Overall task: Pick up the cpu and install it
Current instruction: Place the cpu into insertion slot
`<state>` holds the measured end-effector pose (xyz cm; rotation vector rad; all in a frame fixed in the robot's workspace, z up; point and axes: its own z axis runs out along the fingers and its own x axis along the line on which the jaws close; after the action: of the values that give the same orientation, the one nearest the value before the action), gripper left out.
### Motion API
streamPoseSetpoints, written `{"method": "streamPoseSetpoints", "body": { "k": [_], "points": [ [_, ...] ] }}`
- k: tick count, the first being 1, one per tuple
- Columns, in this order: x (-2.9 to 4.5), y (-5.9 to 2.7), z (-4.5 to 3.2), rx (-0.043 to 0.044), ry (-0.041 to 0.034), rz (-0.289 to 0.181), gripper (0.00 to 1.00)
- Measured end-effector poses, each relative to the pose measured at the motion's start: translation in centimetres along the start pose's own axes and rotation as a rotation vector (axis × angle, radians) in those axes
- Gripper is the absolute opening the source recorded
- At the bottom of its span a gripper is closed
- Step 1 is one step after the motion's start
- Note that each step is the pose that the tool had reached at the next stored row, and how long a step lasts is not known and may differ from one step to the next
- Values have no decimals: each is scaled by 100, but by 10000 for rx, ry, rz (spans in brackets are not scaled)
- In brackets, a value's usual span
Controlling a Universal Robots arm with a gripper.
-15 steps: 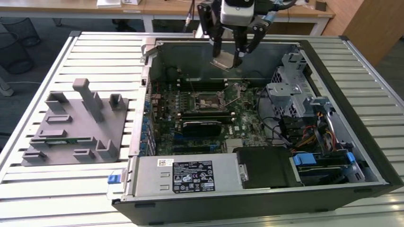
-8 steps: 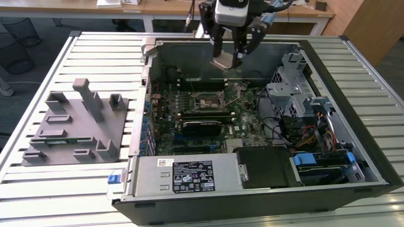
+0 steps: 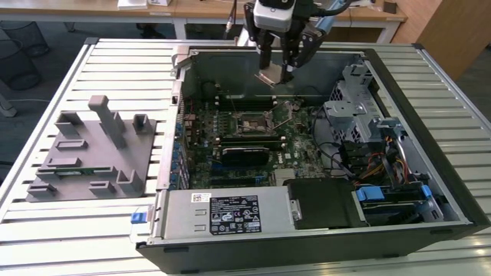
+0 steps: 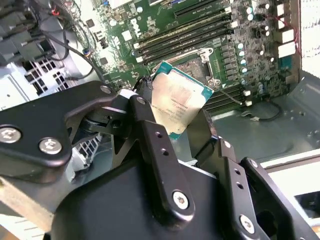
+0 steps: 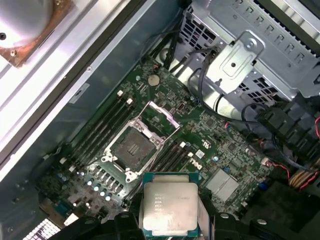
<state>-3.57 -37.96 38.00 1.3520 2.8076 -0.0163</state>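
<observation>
Starting at the exterior view's left, we see a grey moulded holder [image 3: 92, 149] with blocky posts on the ribbed metal table [image 3: 46, 230], and a thin green stick [image 3: 77, 170] lying in one of its slots. Just beside it stands the open case [image 3: 307, 253], its green board [image 3: 299, 152] crowded with long dark slots and small round caps.

Above the board's far end hangs the cpu [image 3: 270, 77], clamped by two opposite edges between the black jaws. In both wrist views its lid is matt and silvery, with a pale green rim. The socket [image 5: 132, 150] lies below, apart from the chip, its bright metal frame standing open.

We judge this carry goes best with the chip kept flat, its corners squared to the socket, then brought straight down with no sideways slide. The contacts look fine and would likely bend.

Further right sit a perforated sheet-metal cage [image 3: 353, 109] and loose coloured cables [image 3: 376, 167], which we should keep clear of.
</observation>
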Motion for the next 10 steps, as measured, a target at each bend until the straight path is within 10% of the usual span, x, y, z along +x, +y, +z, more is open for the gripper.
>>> {"method": "streamPoseSetpoints", "body": {
  "k": [10],
  "points": [
    [4,2,39,47,-16,1439,53]
  ]
}}
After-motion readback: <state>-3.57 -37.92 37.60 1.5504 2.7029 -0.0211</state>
